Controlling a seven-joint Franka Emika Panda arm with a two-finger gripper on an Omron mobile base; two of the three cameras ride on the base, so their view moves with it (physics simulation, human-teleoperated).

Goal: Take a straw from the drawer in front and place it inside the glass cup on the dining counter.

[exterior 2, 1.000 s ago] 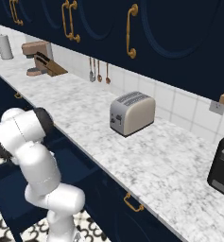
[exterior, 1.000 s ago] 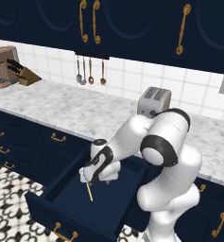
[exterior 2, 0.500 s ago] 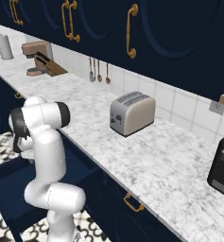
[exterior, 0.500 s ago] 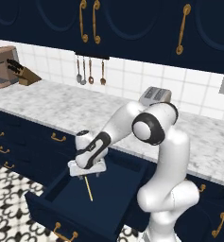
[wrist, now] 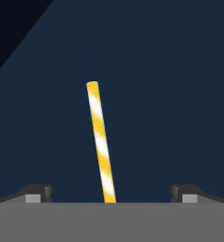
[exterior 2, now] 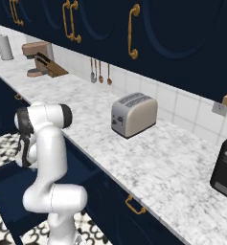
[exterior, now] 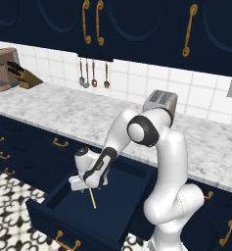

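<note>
The drawer [exterior: 63, 208] stands pulled out below the marble worktop, its navy inside bare except for the straw [exterior: 92, 198]. In the hand view the straw [wrist: 100, 142] is striped yellow and white and lies flat on the drawer floor, running up from between my fingertips [wrist: 38, 193]. My gripper [exterior: 84, 186] hangs low inside the drawer over the straw's near end. It is open, with one finger on each side of the straw and not touching it [wrist: 111, 194]. The glass cup and the dining counter are out of view.
The drawer's front carries a brass handle [exterior: 67, 241]. On the marble worktop [exterior: 63, 112] stand a toaster [exterior: 160, 102], a knife block [exterior: 20, 74] and a coffee machine [exterior: 2, 68]. Utensils [exterior: 93, 73] hang on the tiled wall. A black appliance [exterior 2: 225, 167] sits at the far right.
The arm has shifted slightly and then lowered the hand a little in the drawer, down over the straw. The straw has not moved and the jaws have stayed wide.
</note>
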